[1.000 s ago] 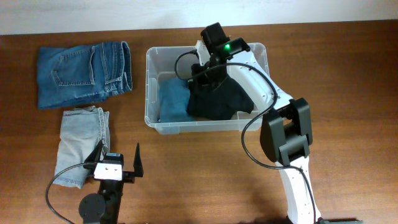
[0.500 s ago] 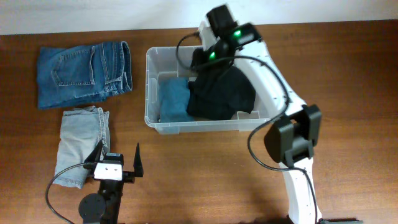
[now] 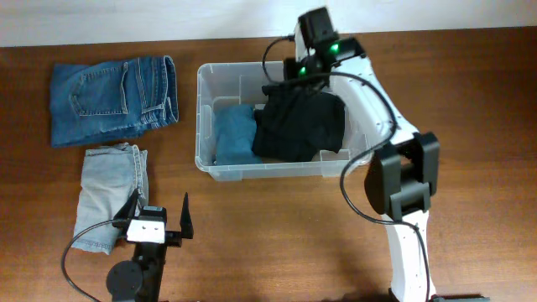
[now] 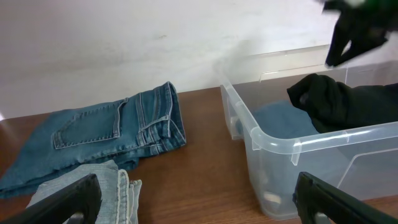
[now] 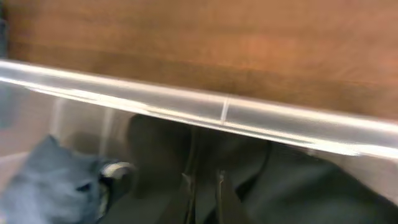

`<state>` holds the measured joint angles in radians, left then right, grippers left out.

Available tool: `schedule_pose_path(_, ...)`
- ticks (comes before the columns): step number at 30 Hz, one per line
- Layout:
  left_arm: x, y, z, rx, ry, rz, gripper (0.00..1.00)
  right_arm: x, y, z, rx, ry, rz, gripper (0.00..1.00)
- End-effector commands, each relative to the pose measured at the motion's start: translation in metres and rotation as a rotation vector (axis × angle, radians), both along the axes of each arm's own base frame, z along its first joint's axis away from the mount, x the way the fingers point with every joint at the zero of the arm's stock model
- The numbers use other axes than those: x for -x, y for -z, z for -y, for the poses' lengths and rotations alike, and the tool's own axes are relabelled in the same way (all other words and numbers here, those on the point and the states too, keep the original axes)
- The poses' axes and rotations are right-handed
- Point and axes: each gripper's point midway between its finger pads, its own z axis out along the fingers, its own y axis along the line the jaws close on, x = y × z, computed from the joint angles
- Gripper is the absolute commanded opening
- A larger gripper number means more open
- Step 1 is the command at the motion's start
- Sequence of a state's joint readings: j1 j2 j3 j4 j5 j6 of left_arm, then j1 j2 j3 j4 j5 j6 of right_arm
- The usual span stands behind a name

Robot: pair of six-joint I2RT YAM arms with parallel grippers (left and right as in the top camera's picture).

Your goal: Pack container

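Observation:
The container [image 3: 201,117] is a clear plastic bin at the table's middle, its rim also visible from both wrists [image 4: 273,140] [image 5: 224,115]. Inside lie a folded blue garment [image 3: 235,134] [image 4: 280,118] [image 5: 56,180] on the left and a black garment [image 3: 302,126] [image 4: 348,102] [image 5: 311,186] on the right. My right gripper [image 3: 291,82] [image 4: 348,37] [image 5: 203,183] hangs shut just above the black garment's far edge, near the bin's back wall, apart from the cloth. My left gripper [image 3: 159,210] [image 4: 196,186] rests wide open near the front edge, holding nothing.
Folded dark blue jeans [image 3: 113,99] [image 4: 106,134] lie at the far left. Folded light blue jeans [image 3: 109,193] [image 4: 106,186] lie in front of them, beside my left gripper. A white wall runs along the table's back edge.
My right gripper has risen off the black garment and shifted back and to the right, toward the bin's far wall. The black garment stays in the bin. The left arm is still.

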<state>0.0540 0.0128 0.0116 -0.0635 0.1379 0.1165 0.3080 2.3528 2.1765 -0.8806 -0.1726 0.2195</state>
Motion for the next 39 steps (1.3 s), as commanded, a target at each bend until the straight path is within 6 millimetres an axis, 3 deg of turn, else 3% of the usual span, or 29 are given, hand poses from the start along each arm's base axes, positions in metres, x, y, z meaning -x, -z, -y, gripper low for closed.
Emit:
schedule_pose_path(1,0.0,0.001,-0.003,-0.013,-0.014,-0.001,0.99,0.005,0.024,-0.006,0.007,0.021,-0.036,0.07)
schedule_pose_path(11,0.0,0.001,-0.003,-0.013,-0.014,-0.001,0.99,0.021,0.065,-0.03,-0.019,-0.022,-0.095,0.05)
schedule_pose_path(15,0.0,0.001,-0.003,-0.013,-0.014,-0.001,0.99,0.028,0.068,-0.044,-0.025,-0.05,-0.104,0.04)
schedule_pose_path(20,0.0,0.001,-0.003,-0.013,-0.014,-0.001,0.99,0.028,0.042,-0.048,-0.041,-0.051,-0.07,0.04)
schedule_pose_path(23,0.0,0.001,-0.003,-0.013,-0.014,-0.001,0.99,0.031,0.011,-0.046,-0.06,-0.027,-0.046,0.04)
schedule_pose_path(28,0.0,0.001,-0.003,-0.013,-0.014,-0.001,0.99,0.038,-0.013,-0.045,-0.071,-0.024,-0.033,0.04)
schedule_pose_path(36,0.0,0.001,-0.003,-0.013,-0.014,-0.001,0.99,0.059,-0.01,-0.062,-0.059,-0.061,-0.075,0.04)
schedule_pose_path(39,0.0,0.001,-0.003,-0.013,-0.014,-0.001,0.99,0.063,0.0,-0.066,0.004,-0.058,-0.065,0.04)
